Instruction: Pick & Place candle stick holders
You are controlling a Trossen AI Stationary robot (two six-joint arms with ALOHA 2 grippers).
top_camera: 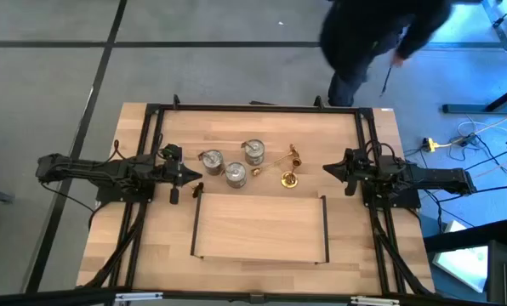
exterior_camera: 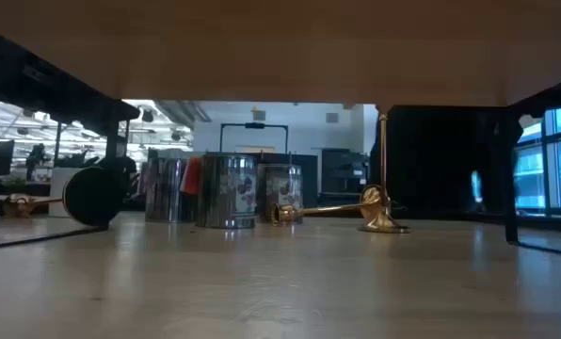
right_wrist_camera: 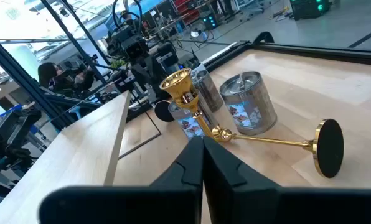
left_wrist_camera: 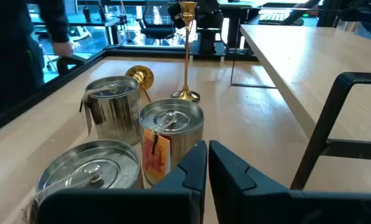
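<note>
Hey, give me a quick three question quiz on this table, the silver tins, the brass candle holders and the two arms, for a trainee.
1. How many silver-grey round holders stand on the table?
2. True or false: all three brass holders in view stand upright.
3. The left gripper and the right gripper are: A) both open, B) both shut and empty, C) each shut on a holder.

Key:
1. Three.
2. False: the standing brass holder is upright, the fallen brass holders lie on their sides.
3. B.
</note>
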